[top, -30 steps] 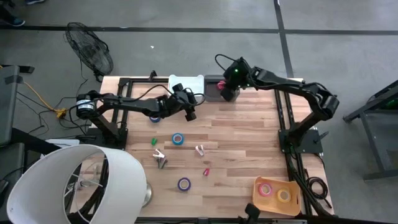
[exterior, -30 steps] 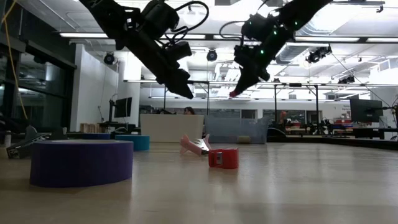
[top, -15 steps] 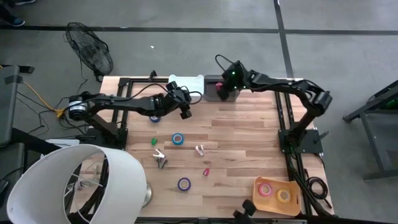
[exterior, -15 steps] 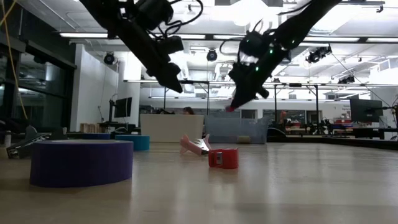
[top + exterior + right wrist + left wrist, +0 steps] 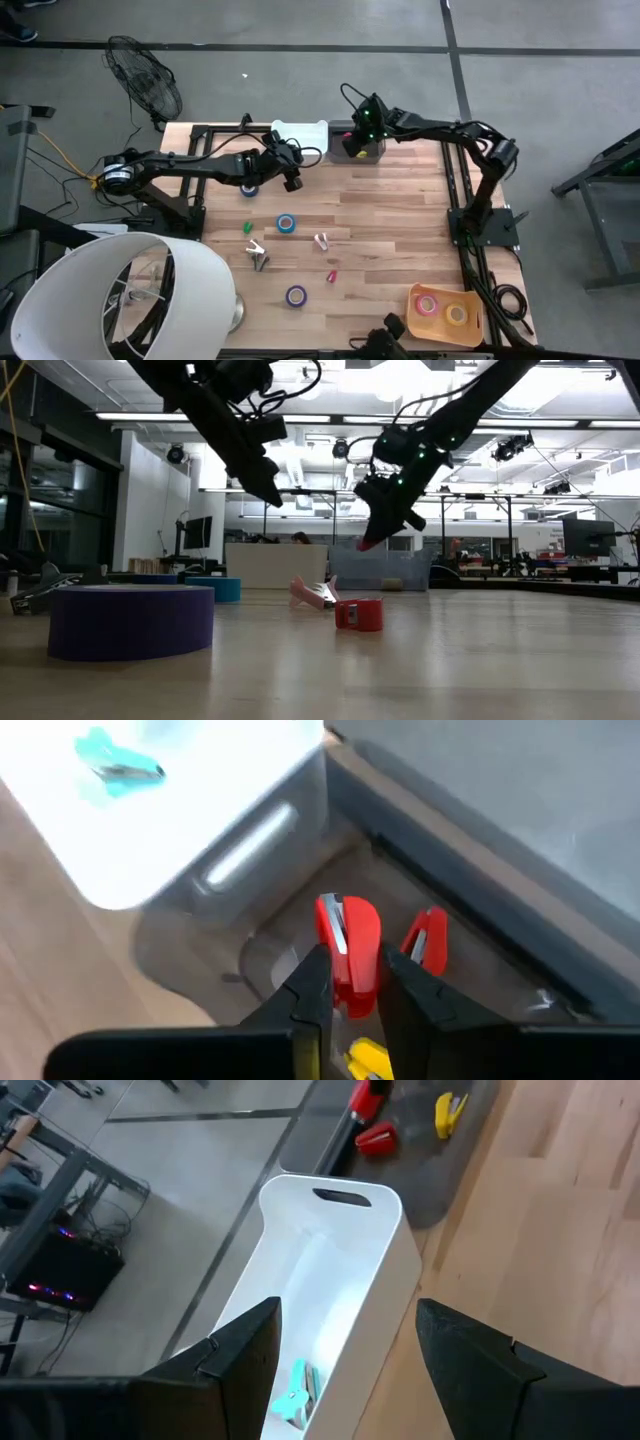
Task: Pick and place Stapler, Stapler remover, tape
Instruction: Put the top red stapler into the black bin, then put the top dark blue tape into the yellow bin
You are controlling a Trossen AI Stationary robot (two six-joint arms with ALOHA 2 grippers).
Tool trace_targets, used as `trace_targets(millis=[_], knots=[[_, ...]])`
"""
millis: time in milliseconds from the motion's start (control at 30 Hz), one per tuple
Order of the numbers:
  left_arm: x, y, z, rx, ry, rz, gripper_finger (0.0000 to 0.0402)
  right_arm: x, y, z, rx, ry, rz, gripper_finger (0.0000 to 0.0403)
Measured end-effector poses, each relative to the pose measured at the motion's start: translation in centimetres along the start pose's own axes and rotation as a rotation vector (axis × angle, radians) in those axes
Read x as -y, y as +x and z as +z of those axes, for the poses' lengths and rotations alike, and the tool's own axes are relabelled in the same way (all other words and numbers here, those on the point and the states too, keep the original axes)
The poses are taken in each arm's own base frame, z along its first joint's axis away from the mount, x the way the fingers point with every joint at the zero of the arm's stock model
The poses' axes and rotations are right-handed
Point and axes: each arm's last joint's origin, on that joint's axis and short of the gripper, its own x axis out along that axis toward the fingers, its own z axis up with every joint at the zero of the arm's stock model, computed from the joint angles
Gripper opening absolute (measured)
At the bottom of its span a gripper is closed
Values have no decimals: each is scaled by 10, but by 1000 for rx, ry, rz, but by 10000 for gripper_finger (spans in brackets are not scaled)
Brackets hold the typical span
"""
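My right gripper (image 5: pixel 350 990) is shut on a red stapler (image 5: pixel 347 942). It hovers over the dark grey tray (image 5: pixel 347 133) at the table's far edge and shows in the low view with a red tip (image 5: pixel 366 542). A second red stapler (image 5: pixel 425 942) and a yellow one (image 5: pixel 366 1056) lie in that tray. My left gripper (image 5: pixel 288 172) is open and holds nothing above the wood in front of the white bin (image 5: pixel 330 1280). A teal staple remover (image 5: pixel 297 1394) lies on the bin's floor. My right gripper pinches the red stapler between its two fingers (image 5: pixel 310 982), across the body's sides (image 5: pixel 350 975). The fingers slant down from the table's right side. The stapler is lifted clear above the grey tray, its front end sticking out past the fingertips.
On the wood lie a blue tape roll (image 5: pixel 287 223), a purple tape roll (image 5: pixel 296 295), a small green piece (image 5: pixel 247 228), staple removers (image 5: pixel 258 254) (image 5: pixel 321 241) and a red item (image 5: pixel 331 275). An orange tray with tape rolls (image 5: pixel 442 309) sits at the near right.
My right gripper carried the red stapler a little toward the table's left, over the grey tray, and came lower. My left gripper drew back toward the table's left and rose slightly, staying open.
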Motion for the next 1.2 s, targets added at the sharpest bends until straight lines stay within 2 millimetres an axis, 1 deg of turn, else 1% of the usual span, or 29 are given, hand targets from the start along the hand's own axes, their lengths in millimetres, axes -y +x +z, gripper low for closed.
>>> trace_targets(millis=[167,333,867,1000,1100,1200], knots=[[0,0,0,-1,-14,-5,227,2,15,-5,-92,5,-16,49],[1,0,-1,-11,-22,-10,227,3,18,-10,-125,13,-39,57],[1,0,-4,-38,-28,-21,227,3,17,-11,-142,45,-24,163],[3,0,-6,-51,-18,-55,227,1,8,-7,-124,44,7,191],[5,-1,-10,-78,-4,-112,227,0,-6,1,-80,30,18,204],[7,-2,-17,-151,-42,-142,227,0,-23,7,-44,5,20,211]])
